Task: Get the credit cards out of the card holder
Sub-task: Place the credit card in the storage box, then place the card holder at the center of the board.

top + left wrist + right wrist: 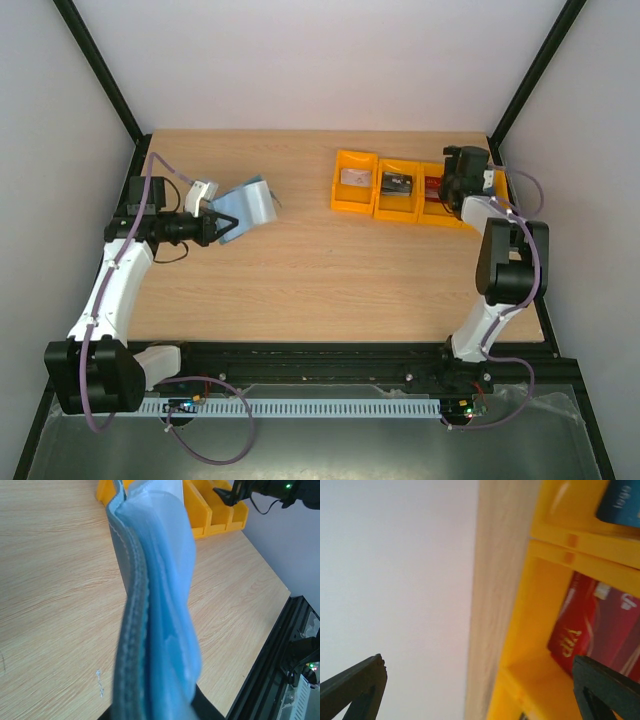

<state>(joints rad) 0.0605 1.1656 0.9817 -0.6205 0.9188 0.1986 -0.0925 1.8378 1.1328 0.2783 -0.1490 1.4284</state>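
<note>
Item: card holder (pixel 248 203), teal-blue outside with paler blue inner pockets, over the left half of the table (pixel 300 290), well apart from the bins. It is pinched at one end by the left gripper (pixel 225 228), whose jaws are closed tight on the soft material. In the left wrist view the holder stands on edge, folded layers facing the camera, stitched seam on the left. Its far end hangs clear of the wood. Item: row of orange bins (pixel 338 196) at the far right of the table, set side by side and touching. Contents, left to right in the top view: grey card (pixel 355 178) lying flat in the first bin; black card (pixel 396 183) in the second; red card (pixel 600 625) in the third, leaning against that bin's wall in the right wrist view; blue card (pixel 621 502) in the compartment just beyond, only a corner showing. Item: right gripper (pixel 479 661), poised over the right end of the row above the red card's bin, jaws spread wide with nothing between them, one finger (pixel 355 685) over the wall side, the other over the bin.
</note>
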